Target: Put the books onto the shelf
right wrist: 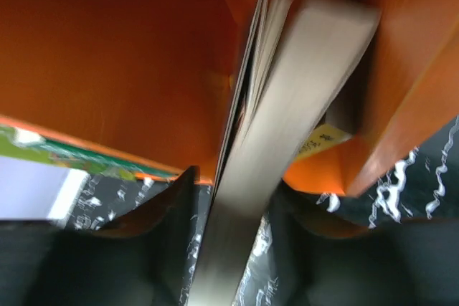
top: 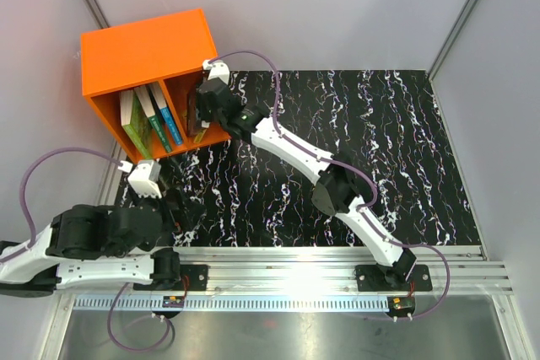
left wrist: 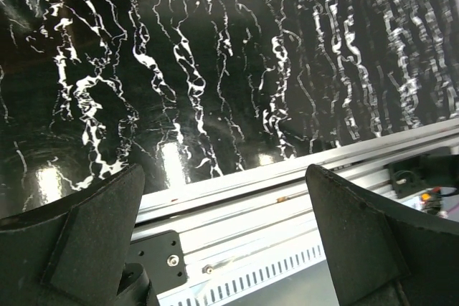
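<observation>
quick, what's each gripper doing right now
left gripper: open, empty.
right gripper: a book sits between its jaws; blur hides whether it is gripped.

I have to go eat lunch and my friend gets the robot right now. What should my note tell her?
Left gripper: open and empty, above the black marbled table near the metal rail.
Right gripper: at the mouth of the right compartment of the bright orange plastic box shelf, with a thin book between its fingers. The view is too blurred to tell if it grips.
Done: several thin paperbacks with green and blue covers stand in the left compartment.
Left: probably release this book and back out. The top view shows no book outside the shelf.
</observation>
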`<state>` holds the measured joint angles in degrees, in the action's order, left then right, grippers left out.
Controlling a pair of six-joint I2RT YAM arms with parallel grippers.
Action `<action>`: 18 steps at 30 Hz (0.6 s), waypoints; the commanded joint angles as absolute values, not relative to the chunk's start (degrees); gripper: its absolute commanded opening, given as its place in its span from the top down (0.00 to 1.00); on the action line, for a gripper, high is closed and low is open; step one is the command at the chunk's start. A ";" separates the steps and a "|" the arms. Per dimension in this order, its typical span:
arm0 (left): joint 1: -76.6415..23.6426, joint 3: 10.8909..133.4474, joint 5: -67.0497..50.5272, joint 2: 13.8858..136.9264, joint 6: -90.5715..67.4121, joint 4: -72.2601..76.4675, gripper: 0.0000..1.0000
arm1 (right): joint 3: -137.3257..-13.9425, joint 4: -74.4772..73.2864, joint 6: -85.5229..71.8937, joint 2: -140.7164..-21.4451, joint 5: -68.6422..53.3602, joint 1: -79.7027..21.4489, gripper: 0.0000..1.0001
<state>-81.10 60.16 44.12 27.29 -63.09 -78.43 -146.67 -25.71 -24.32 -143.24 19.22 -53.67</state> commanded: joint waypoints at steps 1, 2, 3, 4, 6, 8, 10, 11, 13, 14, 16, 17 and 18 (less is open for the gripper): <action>-81.12 60.29 45.00 29.44 -61.61 -80.60 0.01 | -150.91 -17.32 -25.05 -141.15 18.90 -52.65 0.43; -81.12 60.21 44.91 29.44 -61.70 -80.25 0.01 | -150.91 -17.31 -25.22 -141.24 18.81 -52.56 0.35; -81.12 59.86 44.83 29.44 -61.79 -79.55 0.01 | -150.91 -17.23 -25.40 -140.98 18.63 -52.47 0.27; -81.12 59.59 44.82 29.36 -61.79 -79.11 0.01 | -151.00 -17.31 -25.66 -140.89 18.63 -52.38 0.14; -81.12 59.50 44.74 29.18 -62.05 -78.23 0.01 | -150.91 -17.14 -25.75 -140.71 18.20 -52.21 0.00; -81.12 59.24 44.74 29.53 -62.05 -77.70 0.01 | -150.82 -17.49 -25.75 -140.28 18.19 -52.12 0.00; -81.12 59.24 44.74 29.88 -61.96 -77.52 0.01 | -150.21 -17.67 -25.93 -139.75 18.19 -52.03 0.00; -81.12 59.15 44.74 30.40 -61.88 -77.26 0.01 | -149.77 -17.75 -26.01 -139.22 18.19 -51.94 0.00; -81.12 58.89 44.74 30.85 -61.61 -76.73 0.01 | -148.46 -17.75 -26.02 -138.61 18.19 -51.86 0.00; -81.12 58.28 44.65 31.02 -61.35 -76.03 0.01 | -148.10 -18.01 -26.19 -138.43 18.28 -51.86 0.00; -81.12 57.49 44.56 31.46 -60.91 -75.06 0.01 | -147.57 -18.72 -26.54 -137.82 18.19 -51.86 0.00; -81.04 56.87 44.56 31.73 -60.91 -74.19 0.01 | -147.22 -19.42 -26.63 -137.55 18.11 -51.86 0.00; -81.04 56.60 44.47 32.08 -60.91 -73.83 0.01 | -146.78 -19.51 -26.72 -136.85 18.11 -51.86 0.00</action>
<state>-81.10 57.60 44.10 30.65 -61.91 -77.21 -147.17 -21.67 -25.91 -142.69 18.31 -52.58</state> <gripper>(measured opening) 0.987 0.994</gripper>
